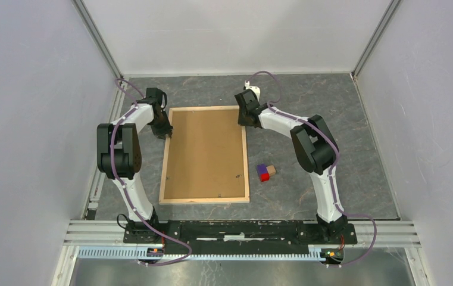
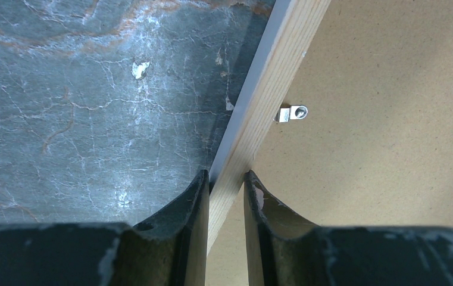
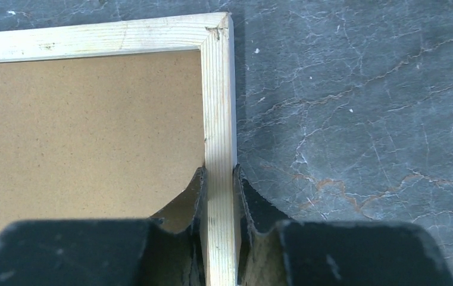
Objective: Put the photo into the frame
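Note:
The frame (image 1: 205, 200) lies flat on the dark marbled table, back side up, with a plain brown backing board (image 1: 206, 152) filling it. My left gripper (image 1: 165, 132) is at the left slat near the far end, and its fingers (image 2: 197, 196) pinch that wooden slat (image 2: 271, 77), which crosses the gap at an angle. My right gripper (image 1: 244, 122) is at the right slat just below the far right corner, closed tight on the slat (image 3: 219, 101). The photo is hidden or out of view.
A small metal clip (image 2: 292, 112) sticks out from the left slat over the backing board. A cluster of small coloured blocks (image 1: 265, 172) sits on the table just right of the frame. White walls close in the table on three sides.

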Controlling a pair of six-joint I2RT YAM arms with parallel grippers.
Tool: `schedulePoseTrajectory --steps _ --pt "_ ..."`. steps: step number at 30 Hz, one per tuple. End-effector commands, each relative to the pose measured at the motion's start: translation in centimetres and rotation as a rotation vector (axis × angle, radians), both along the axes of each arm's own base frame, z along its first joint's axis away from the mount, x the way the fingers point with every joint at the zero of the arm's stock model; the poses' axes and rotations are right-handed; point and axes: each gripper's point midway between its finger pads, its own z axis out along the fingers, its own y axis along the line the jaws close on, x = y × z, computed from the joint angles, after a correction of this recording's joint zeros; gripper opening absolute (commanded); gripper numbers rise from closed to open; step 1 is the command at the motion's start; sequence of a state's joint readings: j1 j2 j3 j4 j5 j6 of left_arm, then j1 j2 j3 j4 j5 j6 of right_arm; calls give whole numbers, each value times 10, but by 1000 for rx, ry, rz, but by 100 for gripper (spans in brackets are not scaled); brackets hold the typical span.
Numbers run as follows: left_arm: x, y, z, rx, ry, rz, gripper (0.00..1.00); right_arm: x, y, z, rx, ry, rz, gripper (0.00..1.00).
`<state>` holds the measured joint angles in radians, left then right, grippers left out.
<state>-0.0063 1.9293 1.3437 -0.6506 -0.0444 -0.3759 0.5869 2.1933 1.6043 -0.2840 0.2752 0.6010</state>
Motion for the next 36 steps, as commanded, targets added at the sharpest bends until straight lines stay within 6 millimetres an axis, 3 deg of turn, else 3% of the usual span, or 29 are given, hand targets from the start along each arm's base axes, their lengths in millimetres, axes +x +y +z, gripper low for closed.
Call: schedulePoseTrajectory --steps 1,3,5,6,11,14,16,20,21,24,27,31,36 --pt "11 0 -4 -10 -15 4 2 -43 -2 -37 -67 161 77 13" --pt "11 0 -5 -13 -14 7 2 -38 -1 -32 -79 150 84 10" --pt "11 -2 -6 -20 -11 9 2 -31 -1 -24 -95 135 92 17" --pt "10 10 -7 -24 -7 40 2 -27 0 -17 -103 124 96 23" --pt "10 11 -10 -78 0 74 2 -24 -5 27 -148 55 118 61" --pt "11 10 -9 -96 -8 84 2 -43 -5 56 -163 -14 167 74" --pt "11 9 -7 -105 -12 87 2 -65 -3 65 -167 -32 223 80" --pt "11 8 -6 -107 -15 94 2 -119 -7 61 -124 -37 314 89" --pt "12 9 -6 -107 -16 98 2 -131 -6 62 -91 -39 339 97" --pt "11 10 -8 -106 -9 109 2 -161 -8 56 33 -1 384 98" --pt "11 10 -8 -106 -6 121 2 -188 6 56 169 17 477 98" --pt "11 11 -9 -113 -1 144 2 -209 3 39 130 77 454 98" --pt "10 12 -4 -112 -5 169 2 -222 -9 10 79 165 319 87"
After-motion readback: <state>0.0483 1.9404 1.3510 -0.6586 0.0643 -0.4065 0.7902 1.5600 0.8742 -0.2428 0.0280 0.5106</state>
